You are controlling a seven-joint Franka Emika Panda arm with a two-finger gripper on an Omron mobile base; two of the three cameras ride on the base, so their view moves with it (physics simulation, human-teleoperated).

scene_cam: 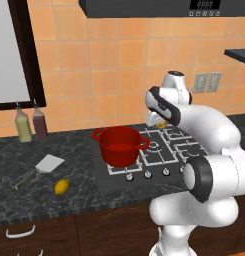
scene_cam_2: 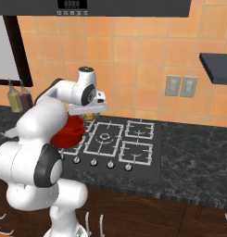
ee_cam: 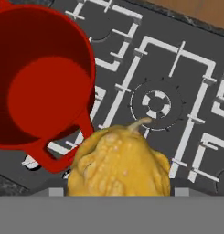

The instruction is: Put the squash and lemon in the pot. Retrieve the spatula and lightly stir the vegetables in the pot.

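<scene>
Squash clamped in end effector above hob w/ white grates, beside red pot – pot empty, lemon and spatula on dark tabletop left of pot – well apart from it.

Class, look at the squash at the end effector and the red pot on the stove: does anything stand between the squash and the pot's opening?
Nothing visible does. In the hand view the squash sits just beside the pot, whose interior is empty and uncovered; only its near loop handle and bare stove grate lie between.
</scene>
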